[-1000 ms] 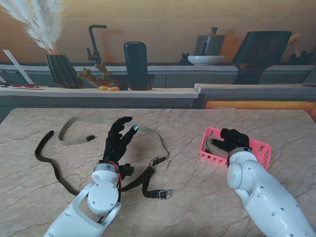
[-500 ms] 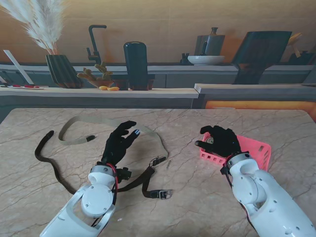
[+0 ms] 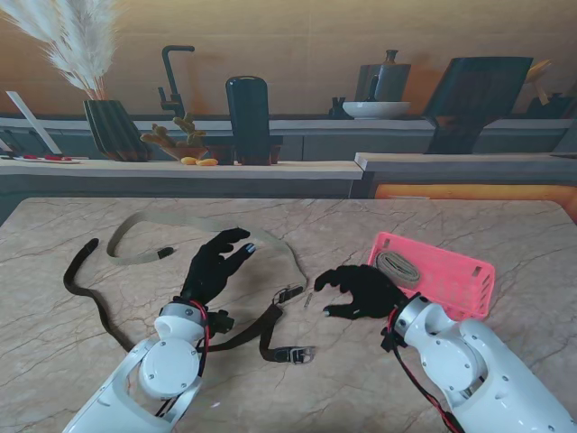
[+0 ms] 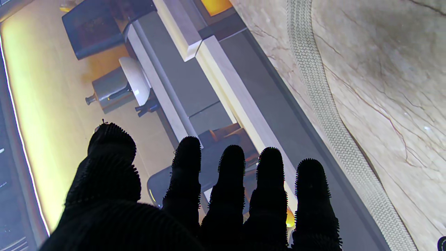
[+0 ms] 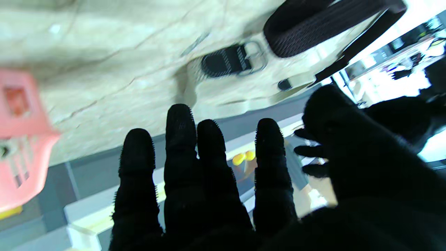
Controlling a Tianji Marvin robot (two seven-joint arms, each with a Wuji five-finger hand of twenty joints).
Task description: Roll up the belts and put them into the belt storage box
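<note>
Right hand [image 3: 358,290] moved left off pink box [image 3: 460,275], fingers spread, empty, dark belt [image 3: 257,332] just left, left hand [image 3: 215,263] empty.

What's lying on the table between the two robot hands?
In the stand view, the beige belt's buckle end and a small loose pin lie between the left robot hand and right robot hand.

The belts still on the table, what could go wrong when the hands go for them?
1. The beige belt and dark belt lie close together near the left hand, so one pull may drag both.
2. The right hand, open, sits beside the pink box and could nudge it, spilling the rolled belt.
</note>
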